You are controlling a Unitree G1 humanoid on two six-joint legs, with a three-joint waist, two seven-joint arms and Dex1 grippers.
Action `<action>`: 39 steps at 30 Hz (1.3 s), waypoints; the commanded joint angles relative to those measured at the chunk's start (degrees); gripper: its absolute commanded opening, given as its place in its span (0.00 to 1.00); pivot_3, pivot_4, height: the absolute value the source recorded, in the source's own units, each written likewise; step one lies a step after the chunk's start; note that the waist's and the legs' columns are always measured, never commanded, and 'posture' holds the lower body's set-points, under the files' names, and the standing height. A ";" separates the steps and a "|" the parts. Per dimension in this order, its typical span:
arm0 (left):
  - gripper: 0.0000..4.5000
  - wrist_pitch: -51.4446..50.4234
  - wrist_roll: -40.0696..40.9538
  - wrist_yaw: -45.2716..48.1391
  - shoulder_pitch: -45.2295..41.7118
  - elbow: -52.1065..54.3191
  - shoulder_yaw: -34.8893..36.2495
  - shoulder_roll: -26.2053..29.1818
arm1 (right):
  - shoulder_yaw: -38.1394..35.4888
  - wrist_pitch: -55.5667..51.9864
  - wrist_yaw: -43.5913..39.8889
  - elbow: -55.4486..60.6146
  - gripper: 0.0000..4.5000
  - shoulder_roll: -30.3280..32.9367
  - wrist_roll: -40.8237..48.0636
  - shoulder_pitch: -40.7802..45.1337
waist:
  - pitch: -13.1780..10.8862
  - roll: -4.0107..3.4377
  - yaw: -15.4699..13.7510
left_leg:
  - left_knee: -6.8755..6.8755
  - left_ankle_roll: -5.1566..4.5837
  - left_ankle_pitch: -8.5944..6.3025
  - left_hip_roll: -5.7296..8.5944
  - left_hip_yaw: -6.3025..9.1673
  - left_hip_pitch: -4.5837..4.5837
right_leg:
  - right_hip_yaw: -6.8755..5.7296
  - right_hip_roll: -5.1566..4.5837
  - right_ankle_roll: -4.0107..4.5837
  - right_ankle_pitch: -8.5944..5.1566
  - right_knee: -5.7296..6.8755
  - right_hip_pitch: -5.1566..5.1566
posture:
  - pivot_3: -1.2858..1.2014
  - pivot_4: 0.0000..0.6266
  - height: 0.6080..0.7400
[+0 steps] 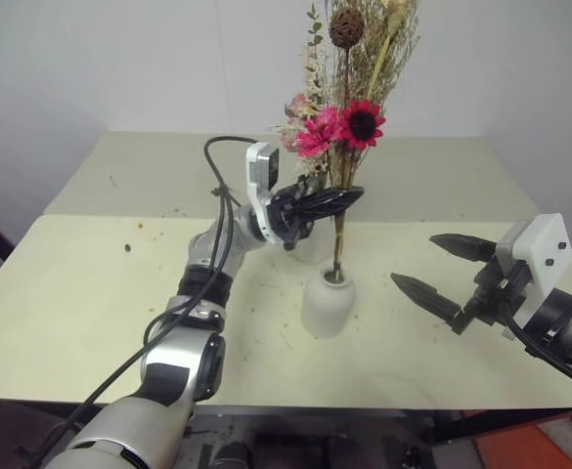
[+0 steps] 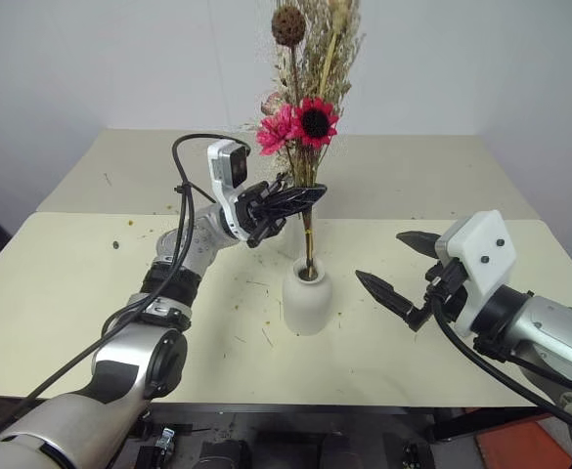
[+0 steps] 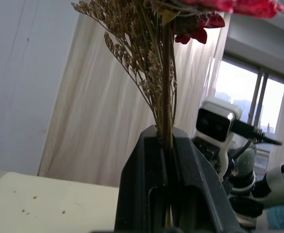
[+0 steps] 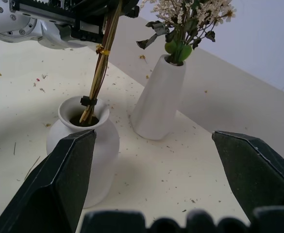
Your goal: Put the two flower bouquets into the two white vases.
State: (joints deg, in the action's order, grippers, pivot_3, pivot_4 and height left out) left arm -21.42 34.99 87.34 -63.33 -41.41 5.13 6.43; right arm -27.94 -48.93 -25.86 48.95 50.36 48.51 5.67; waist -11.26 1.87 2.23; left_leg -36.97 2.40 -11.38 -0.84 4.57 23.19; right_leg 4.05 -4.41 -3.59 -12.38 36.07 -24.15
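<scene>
Brown bouquet (image 1: 349, 78) had its stems already down the neck of the squat vase (image 1: 327, 303), left gripper (image 1: 327, 202) clamped on the stems above it. Right gripper (image 1: 444, 269) hung spread and empty beside that vase; the cream bouquet (image 4: 188, 19) sat in the tall vase (image 4: 158, 99) just behind. Risk: letting go while the bunch leaned could tip the squat vase.

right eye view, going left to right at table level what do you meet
left gripper, shut on the stems of the brown grass bouquet → squat white vase with the stem ends in its mouth → right gripper, jaws wide open and empty
</scene>
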 commanded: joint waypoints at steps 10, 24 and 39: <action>0.00 7.19 -3.38 4.67 4.99 6.29 -3.40 -0.01 | -0.61 3.31 -0.13 0.10 1.00 -0.20 -2.03 -1.09 | 0.00 0.00 -0.09 | -0.01 0.00 0.00 0.00 0.00 0.01 | 0.00 0.00 0.00 0.00 0.00 0.00 | 0.52 0.24 1.00; 0.00 11.67 -4.74 4.67 6.14 5.14 -3.39 -0.37 | 0.03 5.01 -0.81 -0.34 1.00 -0.27 -3.59 -1.57 | 0.00 0.00 -0.12 | -0.01 0.00 0.00 0.00 0.00 0.00 | 0.01 0.00 0.00 0.00 0.01 0.01 | 0.52 0.24 1.00; 1.00 12.40 -9.69 4.48 7.87 7.39 -8.00 5.43 | 0.65 5.07 -1.37 -1.13 1.00 -0.12 -3.96 -1.13 | 0.00 0.00 -0.05 | -0.01 -0.01 0.00 0.00 0.00 -0.01 | 0.01 0.00 0.02 0.01 0.02 0.01 | 0.52 0.24 1.00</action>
State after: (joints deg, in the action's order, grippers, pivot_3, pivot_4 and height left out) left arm -9.51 26.49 91.96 -55.28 -35.77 -2.02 11.12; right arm -26.29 -45.59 -27.25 47.52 50.20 45.05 3.89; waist -11.26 1.87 2.18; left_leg -36.98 2.39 -11.37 -0.84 4.57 23.18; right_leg 4.06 -4.41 -3.56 -12.36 36.09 -24.15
